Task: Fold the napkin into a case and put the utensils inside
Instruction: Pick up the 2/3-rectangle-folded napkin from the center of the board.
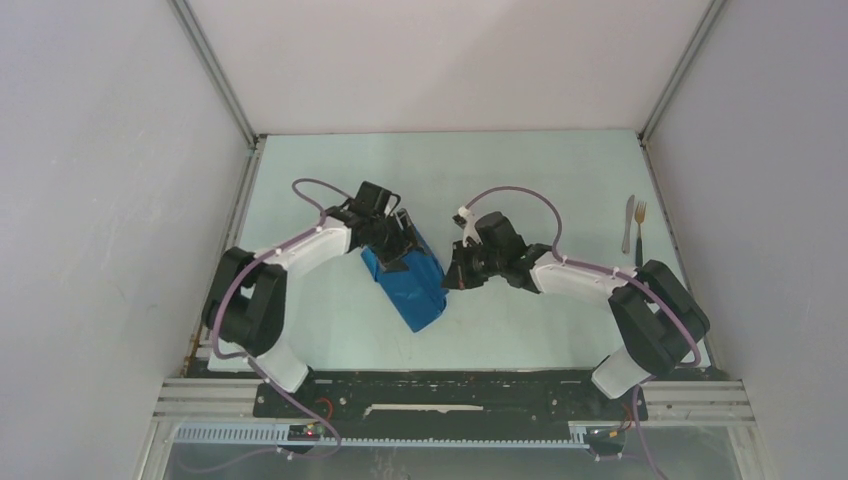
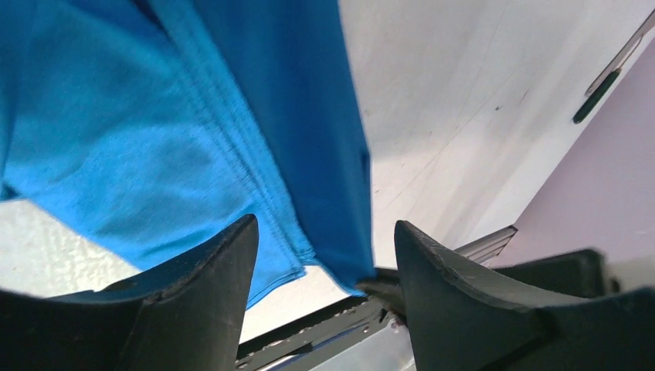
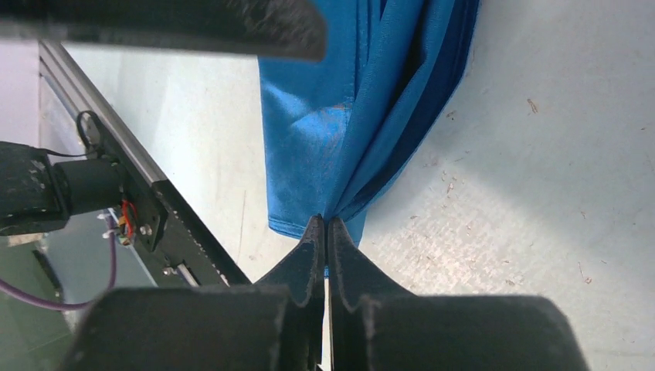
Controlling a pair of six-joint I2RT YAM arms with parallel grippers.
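The right tool (image 3: 325, 226) is clenched. Its two dark fingertips press together on the folded edge of the napkin (image 3: 340, 131), and a sliver of blue shows in the slit between them. Several layers of the cloth fan away from that pinch. A dark blurred bar (image 3: 154, 27) crosses the top of the right wrist view and cuts off the far end of the napkin; what the bar is cannot be made out.

From overhead, the right tool (image 1: 452, 278) sits at the napkin's right side, with its fingertips in view at the cloth's edge.

The left tool (image 2: 324, 232) is released, its fingers standing well apart. The napkin's (image 2: 154, 154) hemmed edge runs down toward the gap between them. Whether either finger touches the cloth cannot be told. Overhead, the left tool (image 1: 395, 250) covers the napkin's upper left part.

The napkin (image 1: 415, 290) lies slantwise on the pale counter (image 1: 330, 170), folded into a long narrow shape.

Well to the right of the napkin, the knife (image 1: 627, 224) and the fork (image 1: 639, 235) lie side by side, with the knife nearer the napkin. In the left wrist view only the fork's (image 2: 596, 97) dark handle is plain; the knife (image 2: 626, 50) is cut off at the corner.
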